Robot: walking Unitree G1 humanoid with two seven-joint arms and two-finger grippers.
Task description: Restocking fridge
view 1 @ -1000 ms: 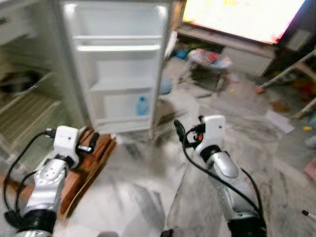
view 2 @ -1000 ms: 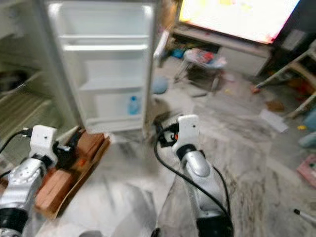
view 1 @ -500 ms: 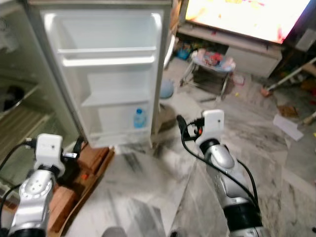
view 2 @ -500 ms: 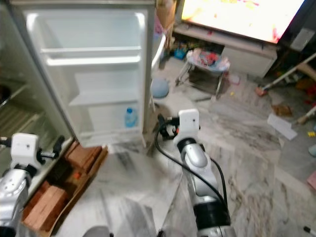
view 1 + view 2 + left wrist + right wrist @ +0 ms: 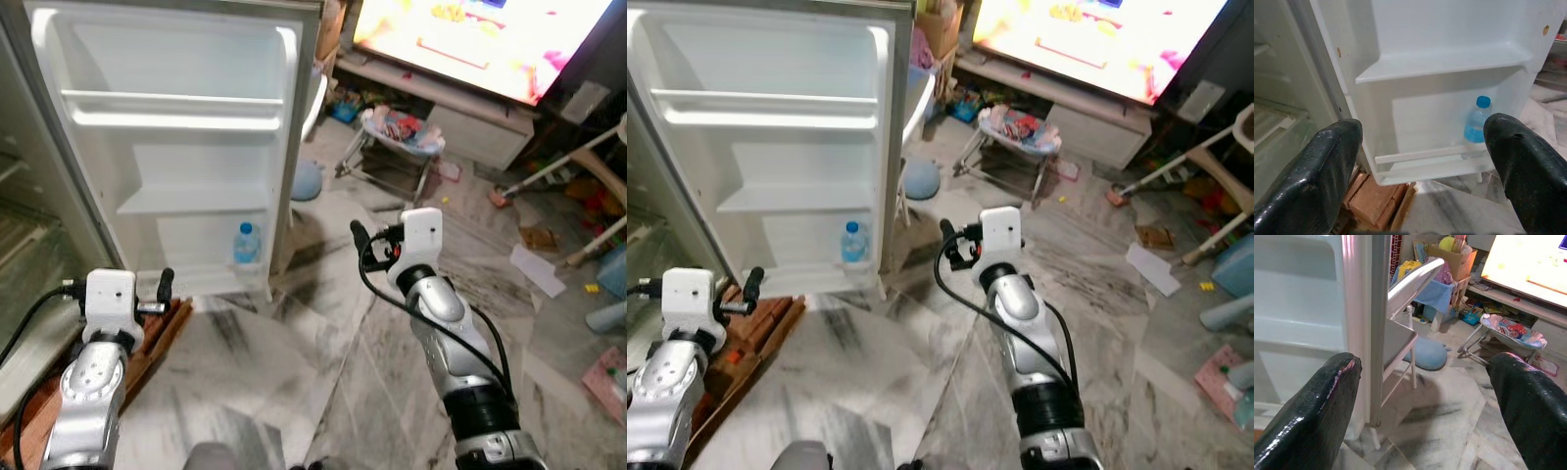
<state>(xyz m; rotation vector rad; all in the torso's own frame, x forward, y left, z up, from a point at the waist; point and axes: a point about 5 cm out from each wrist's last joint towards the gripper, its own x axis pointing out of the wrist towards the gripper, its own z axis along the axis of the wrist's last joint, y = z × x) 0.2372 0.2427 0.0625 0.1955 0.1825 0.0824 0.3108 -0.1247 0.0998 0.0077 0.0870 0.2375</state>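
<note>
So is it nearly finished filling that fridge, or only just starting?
Barely started, it seems. The fridge door stands open with one water bottle on its bottom shelf; the upper shelves look bare. Left tool and right tool are both open, holding nothing. Most stocking remains.

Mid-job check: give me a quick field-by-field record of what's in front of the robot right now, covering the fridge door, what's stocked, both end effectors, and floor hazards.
fridge door: swung open, inner shelves facing the robot
stocked: one water bottle with a blue cap, upright in the lowest door shelf; upper door shelves bare
left end effector: open, holding nothing, raised toward the door's lower shelf
right end effector: open, holding nothing, raised beside the door's outer edge
bricks: by the fridge base, near the left arm
floor hazards: baby bouncer, scattered toys and paper on the marble floor
</note>
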